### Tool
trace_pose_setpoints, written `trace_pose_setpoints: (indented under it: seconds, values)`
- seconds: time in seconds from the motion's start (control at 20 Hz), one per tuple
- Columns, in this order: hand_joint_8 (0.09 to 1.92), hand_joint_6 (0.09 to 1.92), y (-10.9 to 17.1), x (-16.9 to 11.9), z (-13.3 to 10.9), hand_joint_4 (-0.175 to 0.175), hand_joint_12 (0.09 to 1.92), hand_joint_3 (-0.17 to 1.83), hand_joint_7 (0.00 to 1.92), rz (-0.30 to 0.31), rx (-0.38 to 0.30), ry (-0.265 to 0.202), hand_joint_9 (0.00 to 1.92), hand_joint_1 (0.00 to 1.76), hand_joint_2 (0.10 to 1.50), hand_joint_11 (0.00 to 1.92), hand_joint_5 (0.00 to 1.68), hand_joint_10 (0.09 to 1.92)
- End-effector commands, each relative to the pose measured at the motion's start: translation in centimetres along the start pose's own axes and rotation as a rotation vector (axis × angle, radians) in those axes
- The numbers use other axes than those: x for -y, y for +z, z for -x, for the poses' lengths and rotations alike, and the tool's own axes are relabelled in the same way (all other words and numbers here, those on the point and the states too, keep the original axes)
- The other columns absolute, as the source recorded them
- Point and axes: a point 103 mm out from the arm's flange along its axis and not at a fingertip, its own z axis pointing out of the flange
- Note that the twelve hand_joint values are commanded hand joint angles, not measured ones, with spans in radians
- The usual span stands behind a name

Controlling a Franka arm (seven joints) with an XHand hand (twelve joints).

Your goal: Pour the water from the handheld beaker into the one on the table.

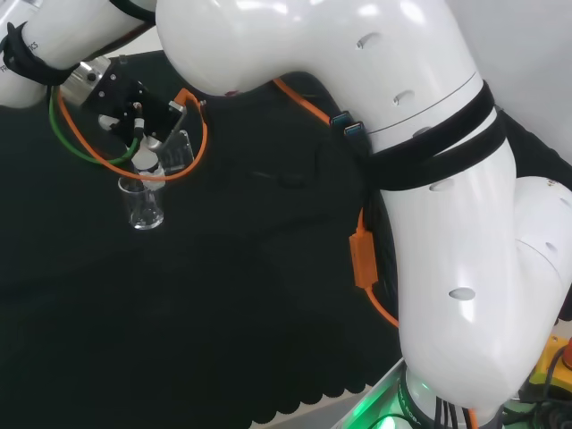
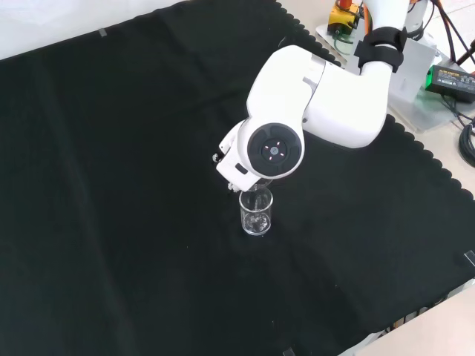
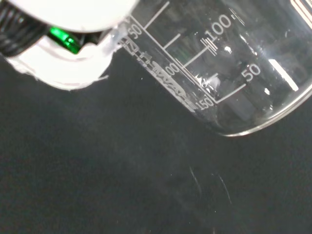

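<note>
1. Black cloth [image 2: 111, 185] covers the counter; an upright clear beaker [image 1: 143, 207] stands on it.
2. Just above that, a second beaker [image 1: 175, 152] is tilted, seemingly mouth-down toward the standing one.
3. The robot hand [image 1: 134, 107] is curled around the tilted beaker.

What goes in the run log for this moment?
hand: holding tilted beaker | table beaker: upright on cloth, directly below | phase: pouring position
</note>
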Motion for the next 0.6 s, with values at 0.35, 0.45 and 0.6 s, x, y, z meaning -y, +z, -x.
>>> trace_pose_setpoints:
  seconds: [0.35,0.45,0.6]
  values:
    - [0.09,0.34,-0.6,0.04,-0.49,0.175,0.78,0.54,1.76,-0.002,0.009,0.003,1.66,1.15,0.67,1.3,1.43,0.09]
    - [0.09,0.34,-0.54,0.11,-0.41,0.175,0.78,0.54,1.76,-0.004,0.006,0.004,1.66,1.15,0.67,1.3,1.43,0.09]
    - [0.09,0.34,-0.8,0.09,-0.57,0.175,0.78,0.54,1.76,-0.005,0.014,0.003,1.66,1.15,0.67,1.3,1.43,0.09]
